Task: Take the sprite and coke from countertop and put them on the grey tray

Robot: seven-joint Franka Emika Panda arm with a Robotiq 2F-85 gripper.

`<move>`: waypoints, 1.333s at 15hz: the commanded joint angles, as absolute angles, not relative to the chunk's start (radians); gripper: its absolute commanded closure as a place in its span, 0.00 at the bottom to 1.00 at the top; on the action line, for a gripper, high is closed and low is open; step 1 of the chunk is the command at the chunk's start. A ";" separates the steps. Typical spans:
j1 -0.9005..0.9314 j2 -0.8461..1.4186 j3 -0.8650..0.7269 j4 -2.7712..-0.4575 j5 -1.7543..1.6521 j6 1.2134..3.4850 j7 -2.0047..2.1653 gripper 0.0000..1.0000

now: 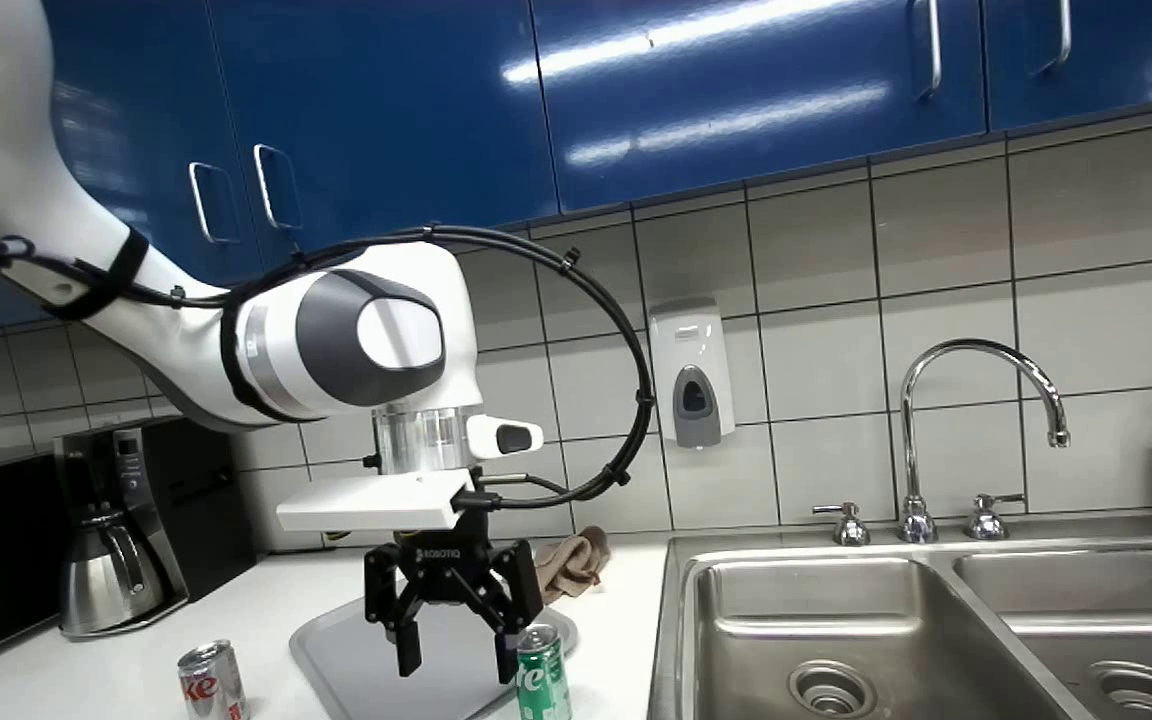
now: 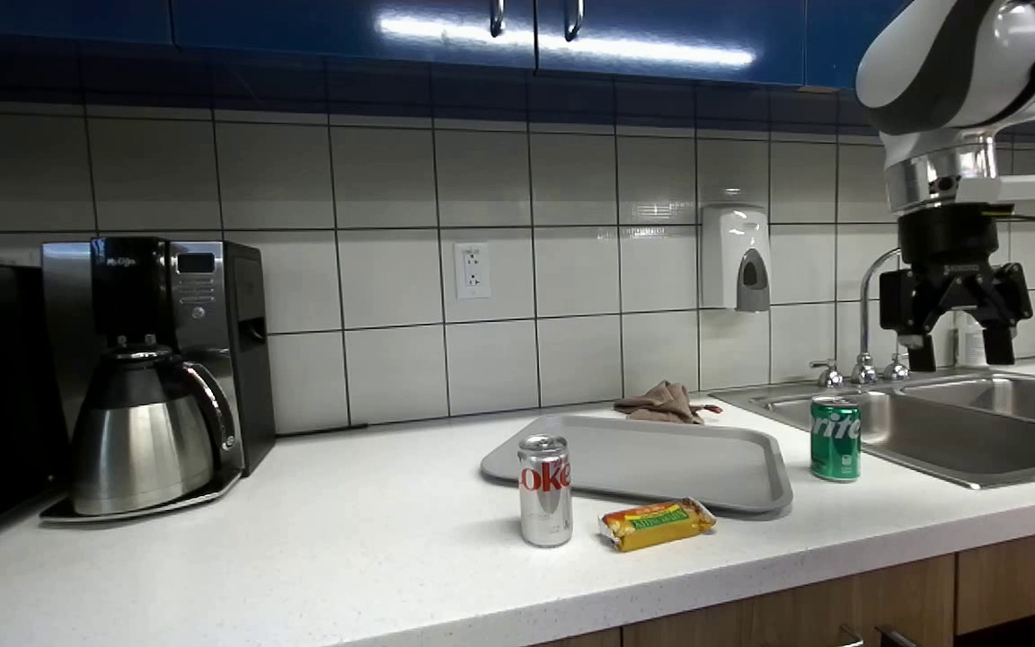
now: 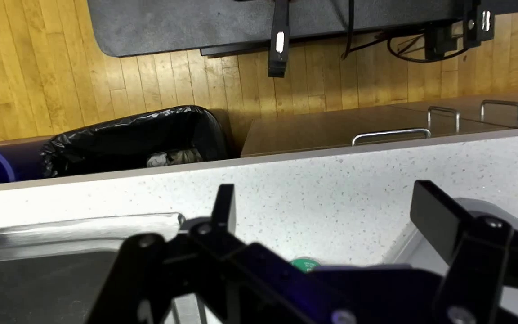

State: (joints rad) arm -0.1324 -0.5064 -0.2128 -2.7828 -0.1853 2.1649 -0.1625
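Along the white, finely speckled table [image 2: 320, 566]: two small cans, both upright, both off the grey tray [image 2: 661, 454]. Coke can [image 2: 545, 491] silver, red lettering, standing before the tray. Sprite can [image 2: 835, 438] glossy green, silver top, standing between the tray and the steel sink [image 1: 756, 590], apart from both. Tray itself flat and smooth, corners rounded, rim low. Rumpled brown cloth [image 2: 661, 404] just behind it.

Tool [image 2: 961, 352] black and angular, released, jaws wide apart, hanging in the air above the table, clear of both cans. By the wrist view its fingers [image 3: 436, 220] straddle a strip of table, sink to one side, tray to the other.

Containers: steel carafe [image 2: 145, 458] seated in the coffee maker [image 2: 248, 377], contents hidden. Sink has two basins, a round drain [image 1: 831, 690] in each. Bin [image 3: 119, 128] lined with shiny black plastic; crumpled pale and brownish scraps [image 3: 176, 157] inside, too dim to name.

View against view: bin and wooden plank floor [image 3: 52, 67] come from the wrist view alone, where the Sprite can is a sliver of green, the rest behind the tool. Crinkly gold snack packet [image 2: 657, 526] lies whole in an exterior view, near the tray's front edge; whether the two touch I cannot tell. White soap dispenser [image 1: 688, 340] on the glossy tiled wall [image 1: 816, 360] shows in both exterior views
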 commanded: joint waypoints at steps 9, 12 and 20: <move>-0.163 -0.301 -0.142 -2.761 -0.228 2.318 -0.028 0.00; -0.165 -0.265 -0.136 -2.749 -0.242 2.344 0.000 0.00; -0.155 -0.181 -0.141 -2.701 -0.225 2.398 0.045 0.00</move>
State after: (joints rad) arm -0.1367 -0.2235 -0.1640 -2.7391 -0.2174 2.3822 0.0071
